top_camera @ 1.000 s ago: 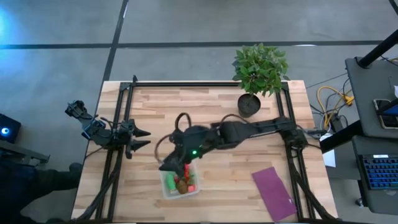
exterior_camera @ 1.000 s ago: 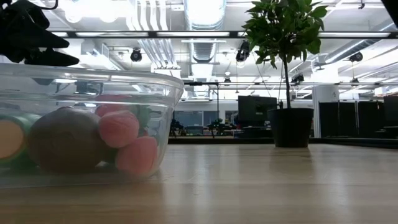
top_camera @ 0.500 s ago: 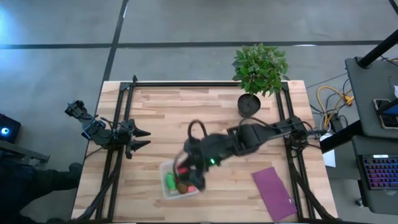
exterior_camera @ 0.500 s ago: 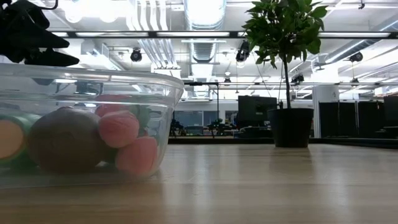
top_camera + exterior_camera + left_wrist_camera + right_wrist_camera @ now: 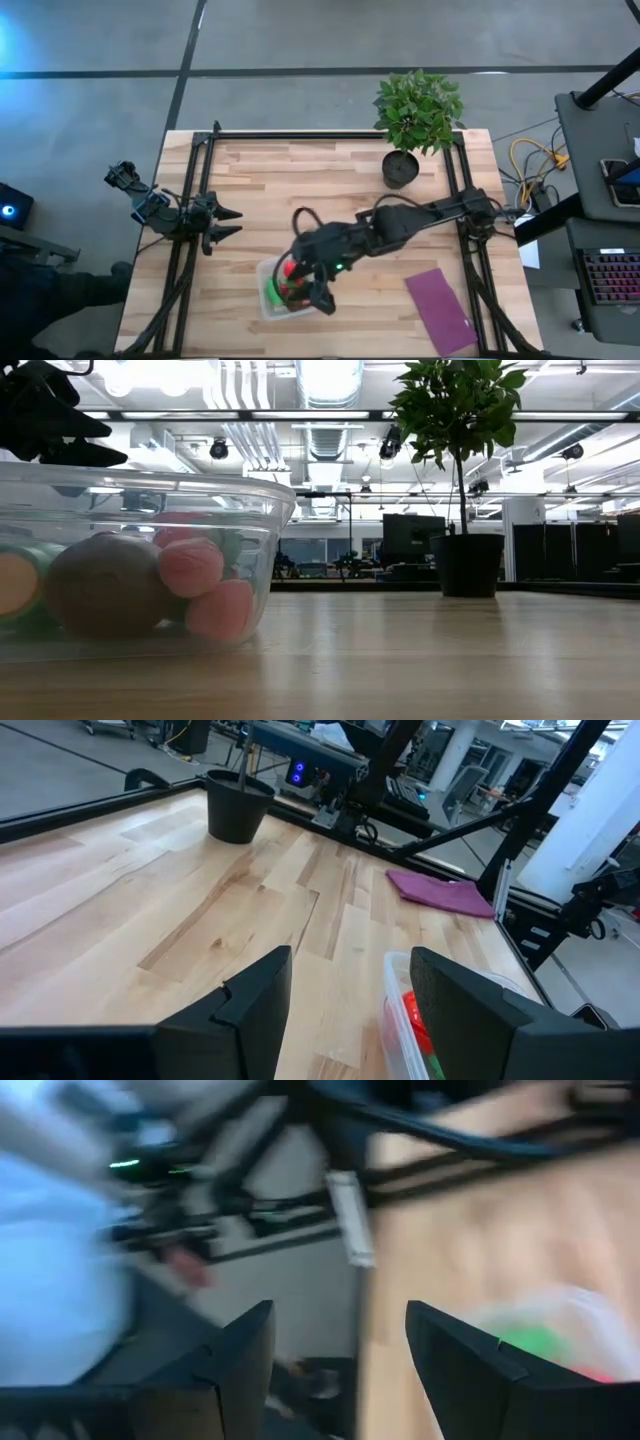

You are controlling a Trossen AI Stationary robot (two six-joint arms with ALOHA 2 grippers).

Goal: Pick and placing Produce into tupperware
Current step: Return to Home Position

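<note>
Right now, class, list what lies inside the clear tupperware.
Inside the tupperware: a brown oval, pink pieces and an orange-ended green piece. From above, the right gripper covers part of it, hiding anything beneath. The left gripper waits far left.

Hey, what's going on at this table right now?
The right claw hangs open and empty over the clear tupperware, and the produce lies inside it. The left claw waits open at the table's left side. A potted plant and a purple cloth sit off to the right.
</note>
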